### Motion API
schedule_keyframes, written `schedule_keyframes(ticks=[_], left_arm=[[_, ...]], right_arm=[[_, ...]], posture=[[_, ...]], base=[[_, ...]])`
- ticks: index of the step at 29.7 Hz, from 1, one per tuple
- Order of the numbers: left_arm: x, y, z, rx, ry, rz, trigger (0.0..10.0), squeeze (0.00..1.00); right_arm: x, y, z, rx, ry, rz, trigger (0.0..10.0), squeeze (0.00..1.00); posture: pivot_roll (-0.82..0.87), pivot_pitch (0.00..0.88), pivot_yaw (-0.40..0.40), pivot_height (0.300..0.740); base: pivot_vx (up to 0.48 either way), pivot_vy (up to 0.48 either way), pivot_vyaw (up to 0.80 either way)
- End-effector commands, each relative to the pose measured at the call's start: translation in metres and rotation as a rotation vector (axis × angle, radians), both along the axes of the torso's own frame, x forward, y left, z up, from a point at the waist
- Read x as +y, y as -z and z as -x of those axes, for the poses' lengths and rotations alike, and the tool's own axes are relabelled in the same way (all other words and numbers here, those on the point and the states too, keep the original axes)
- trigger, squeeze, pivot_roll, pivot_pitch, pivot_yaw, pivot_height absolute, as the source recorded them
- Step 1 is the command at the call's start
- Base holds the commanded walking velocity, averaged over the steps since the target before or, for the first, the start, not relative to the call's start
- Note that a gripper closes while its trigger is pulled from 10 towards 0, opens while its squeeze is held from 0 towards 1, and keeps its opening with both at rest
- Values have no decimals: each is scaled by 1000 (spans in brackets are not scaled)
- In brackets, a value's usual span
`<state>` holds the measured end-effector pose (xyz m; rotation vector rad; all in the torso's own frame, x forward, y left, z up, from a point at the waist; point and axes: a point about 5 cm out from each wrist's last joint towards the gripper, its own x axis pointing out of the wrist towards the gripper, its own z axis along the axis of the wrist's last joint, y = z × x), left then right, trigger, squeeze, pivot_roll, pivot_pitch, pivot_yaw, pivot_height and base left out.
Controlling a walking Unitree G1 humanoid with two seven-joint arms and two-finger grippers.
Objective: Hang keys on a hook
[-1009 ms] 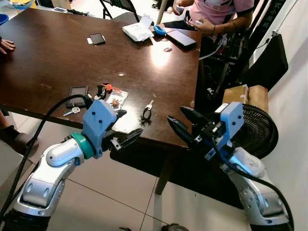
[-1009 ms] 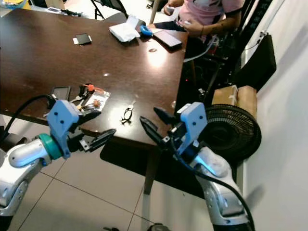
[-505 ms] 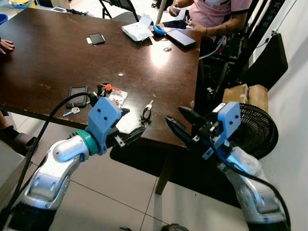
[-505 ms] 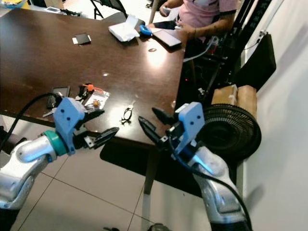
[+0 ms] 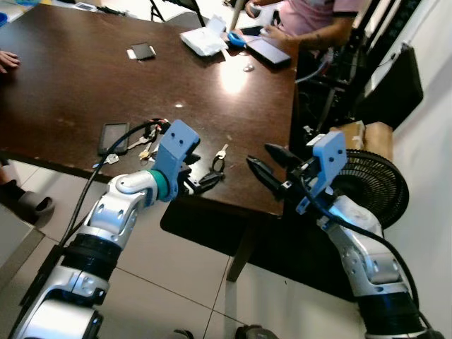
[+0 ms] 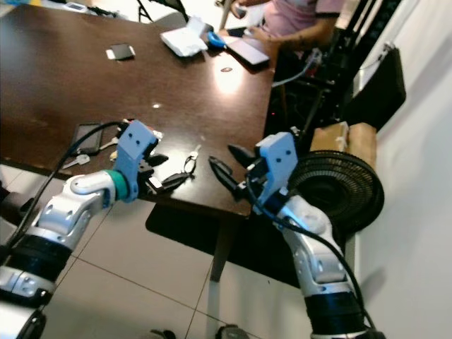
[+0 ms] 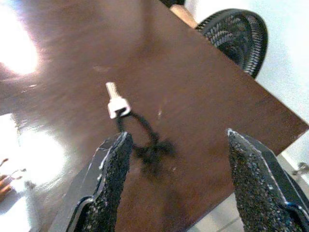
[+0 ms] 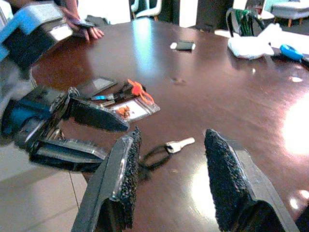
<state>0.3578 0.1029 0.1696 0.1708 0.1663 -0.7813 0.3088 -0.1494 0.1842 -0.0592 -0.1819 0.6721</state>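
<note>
A silver key on a black cord loop [image 5: 218,159] lies flat on the dark wooden table [image 5: 78,92], close to its front edge. My left gripper [image 5: 208,171] is open and reaches over the table edge, its fingertips just short of the cord loop [image 7: 144,141]. In the left wrist view the key [image 7: 117,103] lies just beyond the tip of the left finger. My right gripper [image 5: 258,155] is open too, hovering off the table's front corner, to the right of the key [image 8: 176,144].
A black phone [image 5: 113,137] and a small plastic bag with orange bits [image 8: 133,107] lie left of the key. A black floor fan [image 5: 376,185] stands beyond the right arm. A person in a pink shirt [image 5: 314,13] sits at the far side among several items.
My left gripper has moved forward and down from the table edge to over the tabletop, close to the key. The right gripper has moved little. The camera has shifted slightly.
</note>
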Motion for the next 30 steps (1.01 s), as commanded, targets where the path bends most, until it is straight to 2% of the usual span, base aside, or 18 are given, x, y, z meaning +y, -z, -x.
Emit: schedule_keyframes(ticks=[1,5,6,11,15,21,30], left_arm=[[-9,-1,-2,2,33,-3,10000,0],[-16,-10,-3,-34,60,16,10000,0],[-19,0,1,-24,81,-27,10000,0],[-23,18,2,32,83,-73,10000,0],[-33,24,-6,81,25,-47,10000,0],[-41,31,-14,132,-47,-56,10000,0],[-36,33,-18,160,-88,-53,10000,0]], right_arm=[[-10,7,0,18,39,9,10000,0],[-15,9,0,19,57,12,10000,0],[-15,13,2,28,57,13,10000,0],[-15,16,2,37,51,16,10000,0],[-18,15,1,36,58,18,10000,0],[-25,16,4,40,75,28,10000,0],[-24,23,10,59,76,28,10000,0]], posture=[[-21,108,45,740],[-20,114,45,740],[-7,122,43,740],[-6,127,41,740],[-20,129,39,740],[-35,145,46,740],[-33,168,53,740]], base=[[0,0,0],[0,0,0],[0,0,0],[0,0,0],[0,0,0],[0,0,0],[0,0,0]])
